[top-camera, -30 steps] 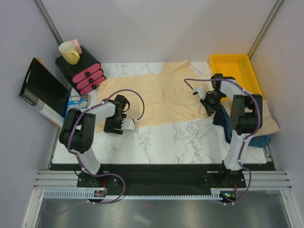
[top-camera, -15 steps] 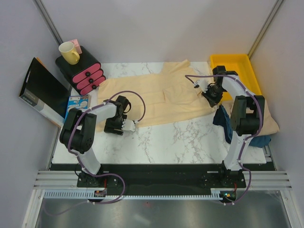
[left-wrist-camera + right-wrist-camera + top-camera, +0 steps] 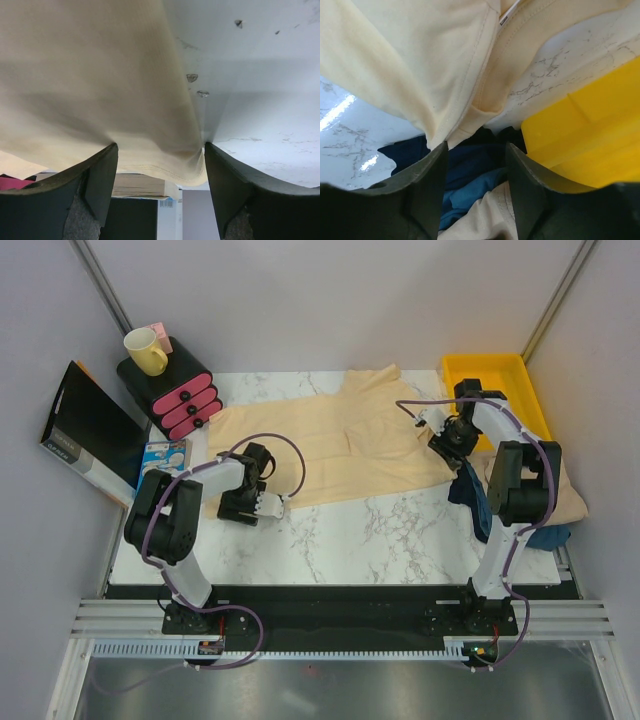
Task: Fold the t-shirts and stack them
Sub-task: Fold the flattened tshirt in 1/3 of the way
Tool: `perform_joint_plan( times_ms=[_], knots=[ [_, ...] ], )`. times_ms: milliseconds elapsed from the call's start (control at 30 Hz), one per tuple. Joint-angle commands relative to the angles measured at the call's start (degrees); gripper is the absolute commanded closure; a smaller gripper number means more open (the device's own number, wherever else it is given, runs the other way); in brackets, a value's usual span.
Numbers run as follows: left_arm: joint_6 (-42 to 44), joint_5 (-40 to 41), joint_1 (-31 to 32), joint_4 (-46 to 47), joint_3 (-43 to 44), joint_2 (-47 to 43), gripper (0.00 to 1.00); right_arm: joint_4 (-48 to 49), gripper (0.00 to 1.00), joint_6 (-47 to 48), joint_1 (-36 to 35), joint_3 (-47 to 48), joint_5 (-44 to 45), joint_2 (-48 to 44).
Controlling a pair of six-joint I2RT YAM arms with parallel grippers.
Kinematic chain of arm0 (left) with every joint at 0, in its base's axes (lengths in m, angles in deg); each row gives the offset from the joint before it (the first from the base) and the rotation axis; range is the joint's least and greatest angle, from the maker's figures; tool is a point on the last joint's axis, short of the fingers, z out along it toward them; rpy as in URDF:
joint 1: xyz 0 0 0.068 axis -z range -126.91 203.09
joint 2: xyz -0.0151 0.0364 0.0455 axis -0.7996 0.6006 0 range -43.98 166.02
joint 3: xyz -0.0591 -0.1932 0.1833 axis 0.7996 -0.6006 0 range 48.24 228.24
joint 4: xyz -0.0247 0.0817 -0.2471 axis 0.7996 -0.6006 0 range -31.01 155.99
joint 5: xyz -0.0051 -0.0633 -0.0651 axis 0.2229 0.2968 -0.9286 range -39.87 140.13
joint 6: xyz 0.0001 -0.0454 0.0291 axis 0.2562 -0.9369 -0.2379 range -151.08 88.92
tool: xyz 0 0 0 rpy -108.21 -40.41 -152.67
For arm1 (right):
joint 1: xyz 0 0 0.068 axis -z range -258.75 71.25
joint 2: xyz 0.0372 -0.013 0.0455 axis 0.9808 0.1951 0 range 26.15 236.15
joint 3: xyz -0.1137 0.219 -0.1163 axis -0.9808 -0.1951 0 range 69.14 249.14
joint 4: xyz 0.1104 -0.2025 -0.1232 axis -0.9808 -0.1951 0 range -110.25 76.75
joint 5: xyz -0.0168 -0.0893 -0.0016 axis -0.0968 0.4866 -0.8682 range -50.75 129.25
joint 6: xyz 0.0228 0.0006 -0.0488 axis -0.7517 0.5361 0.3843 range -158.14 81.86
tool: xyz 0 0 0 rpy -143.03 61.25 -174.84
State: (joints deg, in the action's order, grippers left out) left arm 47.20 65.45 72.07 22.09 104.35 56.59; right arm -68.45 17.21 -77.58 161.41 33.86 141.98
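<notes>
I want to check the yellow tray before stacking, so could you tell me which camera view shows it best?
The top external view: the yellow tray shows nearly whole at the far right, the right arm hiding its near part. The right wrist view catches only a piece of its wall; the left wrist view, none.

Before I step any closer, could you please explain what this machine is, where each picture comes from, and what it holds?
These are two robot arms bolted to the near edge of a white marble table. One picture looks down from above; the other two come from cameras on each wrist, their dark jaws showing. A large pale cream cotton t-shirt lies spread out, a yellow plastic tray sits at the far right, and a dark blue cloth lies by another cream shirt. The left arm has open jaws around the spread shirt's near hem; the right arm has open jaws near its right edge. Nothing is clamped.
</notes>
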Motion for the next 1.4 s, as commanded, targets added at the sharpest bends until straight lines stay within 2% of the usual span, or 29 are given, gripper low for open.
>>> perform_joint_plan(
  times_ms=[0,200,400,500,633,767,867,1000,1133,1267,1367],
  knots=[
    [0.6,-7.6,-1.2,7.5,-4.4,3.4,0.21,2.3,0.41,0.9,0.3,-0.2,2.0,-3.5],
    [-1.9,-9.3,-1.2,4.7,-2.0,-0.9,0.14,2.1,0.4,1.1,0.2,1.9,0.7,-5.1],
    [-7.0,-13.4,-0.8,0.3,4.7,-9.1,0.08,-1.8,0.45,-0.4,0.2,8.0,-6.2,-5.6],
    [-10.3,-16.3,-0.9,-0.6,8.6,-12.4,0.0,-4.0,0.44,-1.6,0.0,10.5,-11.8,-5.3],
    [-14.4,-18.9,-1.1,0.2,11.8,-14.4,0.0,-5.6,0.44,-2.8,-2.6,10.7,-16.4,-4.4],
    [-13.1,-17.3,-1.3,4.9,8.2,-15.2,0.0,-4.7,0.47,-3.6,-5.6,9.9,-17.0,-2.9],
    [-10.1,-17.2,-1.3,5.9,4.8,-17.8,0.0,-4.4,0.46,-0.1,-7.0,6.9,-17.6,-5.9],
    [-7.3,-19.9,-0.9,5.7,-0.9,-24.1,0.0,-2.8,0.45,6.2,-9.8,-5.7,-14.8,-12.7],
    [0.2,-18.6,0.1,6.6,-10.8,-29.4,0.0,-0.5,0.41,12.0,-12.8,-17.1,-9.7,-18.5],
    [3.3,-17.6,0.4,10.1,-16.2,-31.5,0.0,5.2,0.36,15.2,-14.9,-26.2,-6.5,-22.4],
    [4.7,-16.4,1.0,15.4,-19.6,-31.0,0.0,11.0,0.35,15.5,-15.7,-28.5,-3.9,-22.5]
  ],
)
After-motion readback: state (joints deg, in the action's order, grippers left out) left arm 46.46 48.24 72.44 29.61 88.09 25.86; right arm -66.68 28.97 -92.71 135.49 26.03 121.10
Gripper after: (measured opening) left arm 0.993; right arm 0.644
